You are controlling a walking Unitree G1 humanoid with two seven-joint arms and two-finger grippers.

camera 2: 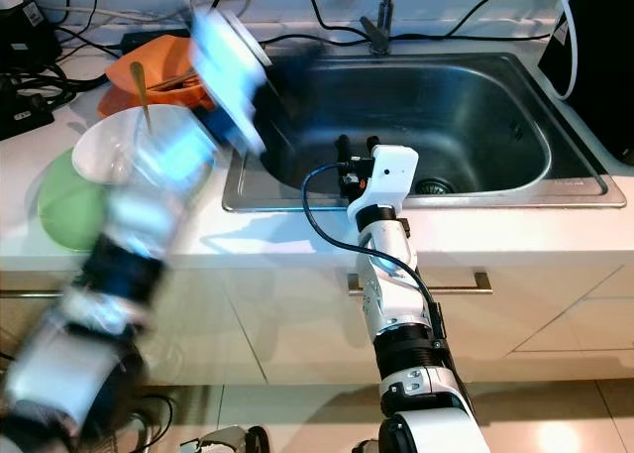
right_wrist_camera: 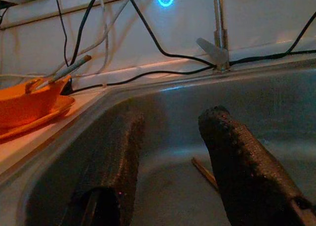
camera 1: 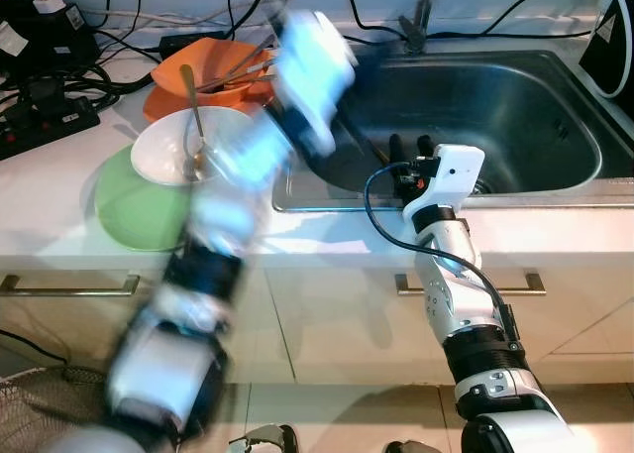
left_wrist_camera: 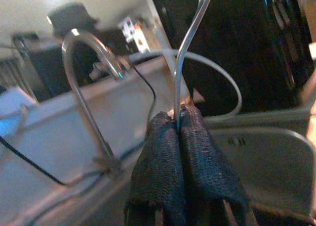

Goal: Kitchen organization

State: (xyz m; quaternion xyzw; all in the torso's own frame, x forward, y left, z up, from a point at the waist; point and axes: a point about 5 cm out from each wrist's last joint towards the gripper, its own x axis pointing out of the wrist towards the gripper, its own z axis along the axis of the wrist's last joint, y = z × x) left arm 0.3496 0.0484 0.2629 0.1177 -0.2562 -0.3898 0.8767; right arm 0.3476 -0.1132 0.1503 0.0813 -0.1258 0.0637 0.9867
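Writing: none legible.
Left gripper (left_wrist_camera: 178,118): clenched on thin metal utensil handle (left_wrist_camera: 190,48), long axis running upward in the frame.
Right gripper (right_wrist_camera: 170,137): fingers spread, empty, lower centre, inside sink (camera 1: 515,106).

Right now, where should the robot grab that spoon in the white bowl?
Probably by the handle's raised end. The spoon leans in the white bowl with its scoop down inside and its thin handle sticking up past the far rim, toward the orange bowl. Coming from above, fingers either side of the handle, looks easiest.
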